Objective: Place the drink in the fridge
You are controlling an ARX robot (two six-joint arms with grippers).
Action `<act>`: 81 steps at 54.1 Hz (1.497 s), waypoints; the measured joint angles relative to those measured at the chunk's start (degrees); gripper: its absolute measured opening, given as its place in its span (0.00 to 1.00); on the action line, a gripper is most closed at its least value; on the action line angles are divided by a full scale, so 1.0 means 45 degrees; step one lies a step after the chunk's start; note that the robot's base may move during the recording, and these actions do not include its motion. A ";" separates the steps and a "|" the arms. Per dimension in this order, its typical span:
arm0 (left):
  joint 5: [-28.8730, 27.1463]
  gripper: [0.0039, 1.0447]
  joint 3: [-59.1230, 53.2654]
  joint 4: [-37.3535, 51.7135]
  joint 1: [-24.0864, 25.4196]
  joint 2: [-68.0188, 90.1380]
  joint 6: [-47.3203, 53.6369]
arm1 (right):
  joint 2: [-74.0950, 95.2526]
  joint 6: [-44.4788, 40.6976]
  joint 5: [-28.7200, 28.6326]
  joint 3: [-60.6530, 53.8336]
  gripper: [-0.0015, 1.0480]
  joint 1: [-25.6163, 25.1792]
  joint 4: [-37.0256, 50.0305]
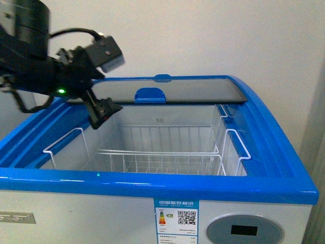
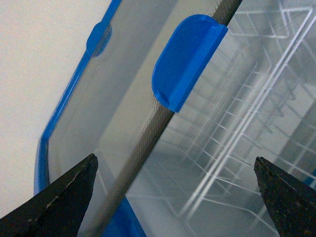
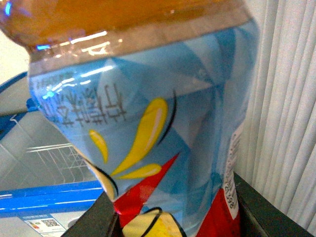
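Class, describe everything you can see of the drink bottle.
The drink fills the right wrist view: clear plastic, amber liquid, and a glossy light-blue label with yellow splashes, red patches and dark characters. Its cap is out of frame. The right gripper holds it, dark fingers either side of the label. Behind it shows the blue rim of the fridge.

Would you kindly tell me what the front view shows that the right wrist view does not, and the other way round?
Only the front view: the left gripper, open, above the fridge, the glass lid slid to the back with its blue handle, and the grey control panel. Only the right wrist view: the drink, close up, held in the right gripper, beside a white ribbed surface. Both: the fridge's blue rim, a white wire basket and the QR-code sticker.
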 joint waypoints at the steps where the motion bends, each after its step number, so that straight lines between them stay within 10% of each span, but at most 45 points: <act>1: 0.0073 0.93 -0.0976 0.0199 0.0136 -0.0855 -0.0719 | -0.0005 0.0000 0.0000 0.0000 0.39 0.0000 0.0000; 8: 0.0928 0.93 -0.5489 0.1141 0.1069 -0.5328 -0.4619 | -0.0005 0.0000 0.0010 0.0000 0.39 0.0000 0.0000; 17: -0.4410 0.64 -1.1880 0.4571 0.1865 -1.1322 -1.0482 | 0.1268 -0.1520 -0.2453 0.1860 0.39 -0.0869 -0.4167; 44: -0.4449 0.02 -1.7184 0.5003 0.1889 -1.6174 -1.2279 | 0.9661 -0.8772 -0.3376 0.7572 0.39 0.2210 -0.1171; 62: -0.4449 0.02 -1.8525 0.4794 0.1889 -1.7855 -1.2342 | 1.7087 -1.2915 -0.1982 1.3187 0.39 0.5697 -0.3755; 81: -0.4449 0.02 -1.9424 0.3687 0.1889 -1.9822 -1.2347 | 2.0954 -1.3818 -0.0529 1.5834 0.39 0.6717 -0.3541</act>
